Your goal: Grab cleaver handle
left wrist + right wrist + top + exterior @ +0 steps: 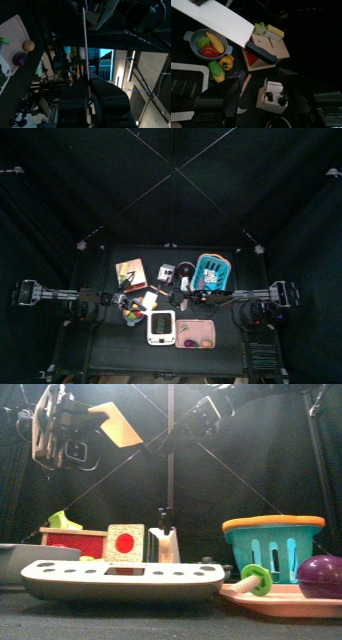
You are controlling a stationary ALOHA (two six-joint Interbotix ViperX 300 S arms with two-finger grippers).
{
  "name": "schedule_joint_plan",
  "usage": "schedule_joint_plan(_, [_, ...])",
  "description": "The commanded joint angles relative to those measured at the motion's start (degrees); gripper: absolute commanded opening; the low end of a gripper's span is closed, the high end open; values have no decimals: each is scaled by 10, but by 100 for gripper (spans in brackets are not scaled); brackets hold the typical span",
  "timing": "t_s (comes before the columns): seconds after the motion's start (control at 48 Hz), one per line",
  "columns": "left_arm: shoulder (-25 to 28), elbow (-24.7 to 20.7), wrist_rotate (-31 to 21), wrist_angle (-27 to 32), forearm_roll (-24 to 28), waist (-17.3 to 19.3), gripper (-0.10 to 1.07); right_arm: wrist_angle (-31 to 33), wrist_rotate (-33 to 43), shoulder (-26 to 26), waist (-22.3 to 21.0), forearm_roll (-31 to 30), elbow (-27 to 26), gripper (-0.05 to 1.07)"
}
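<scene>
Your right claw (261, 92) is standing wide open, gripping nothing. Its wrist view is showing the dark cleaver handle (261, 52) just ahead of the jaws and apart from them, with the pale blade (221, 21) running on beyond. The front view is adding what that view isn't showing: your left claw (74, 429) is gripping the cleaver (118, 424) high above the black table (171, 622). Black curtains (171, 158) are enclosing the pen. The left wrist view is looking past them into a lit room (143, 65).

Black jointed arms; right claw (259, 95) black
</scene>
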Motion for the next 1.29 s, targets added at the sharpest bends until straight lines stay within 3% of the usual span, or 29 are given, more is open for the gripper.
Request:
schedule_joint_plan(0.0, [1,-4,3,-6,-24,-1,42,21,1,5,7,-36,-32,91])
schedule_joint_plan(0.438, [1,-6,3,-19,-38,-24,42,156,1,104,33,-151,-114,91])
schedule_joint_plan(0.625, [1,-4,3,-18,-39,-24,42,193,2,125,48,-205,-124,90])
schedule_joint_plan(0.917, [1,-3,4,-19,-54,-24,42,210,3,128,62,-212,-125,88])
schedule_joint_plan(1.271, [1,-1,4,-19,-62,-21,42,210,2,128,65,-214,-120,65])
